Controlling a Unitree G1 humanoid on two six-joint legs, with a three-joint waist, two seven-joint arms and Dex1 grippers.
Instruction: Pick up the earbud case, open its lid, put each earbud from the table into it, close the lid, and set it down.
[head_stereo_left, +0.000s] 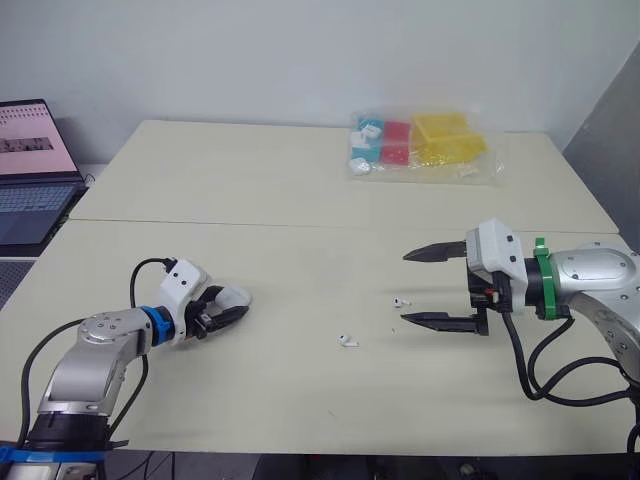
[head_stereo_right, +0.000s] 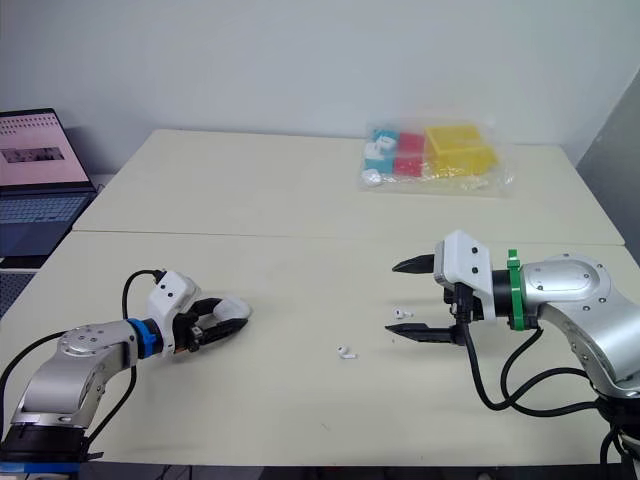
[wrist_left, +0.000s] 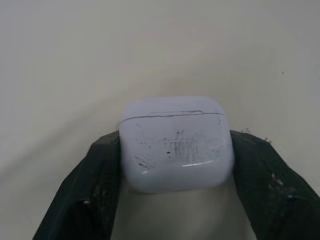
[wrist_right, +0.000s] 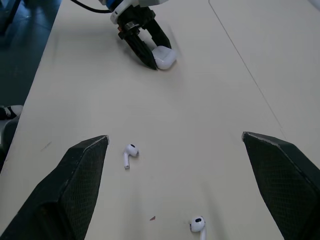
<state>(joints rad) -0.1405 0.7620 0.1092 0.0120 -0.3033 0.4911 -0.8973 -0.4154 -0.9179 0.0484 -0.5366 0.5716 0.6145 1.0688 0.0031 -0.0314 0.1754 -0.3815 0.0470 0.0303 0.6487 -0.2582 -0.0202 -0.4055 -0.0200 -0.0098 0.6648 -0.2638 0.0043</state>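
Note:
A white earbud case (wrist_left: 176, 142), lid closed, sits between the two black fingers of my left gripper (head_stereo_left: 226, 308), which is shut on it at the table's left front; the case (head_stereo_left: 237, 297) rests low over the tabletop. One white earbud (head_stereo_left: 402, 300) lies just left of my right gripper (head_stereo_left: 425, 287), between its finger lines. Another earbud (head_stereo_left: 347, 340) lies nearer the front, in the middle of the table. My right gripper is wide open, fingers pointing left, with nothing in it. From the right wrist, both earbuds (wrist_right: 129, 153) (wrist_right: 197, 224) lie ahead.
A clear bag (head_stereo_left: 420, 145) of coloured blocks lies at the back right of the table. An open laptop (head_stereo_left: 32, 165) stands off the table's left edge. A seam (head_stereo_left: 300, 225) runs across the tabletop.

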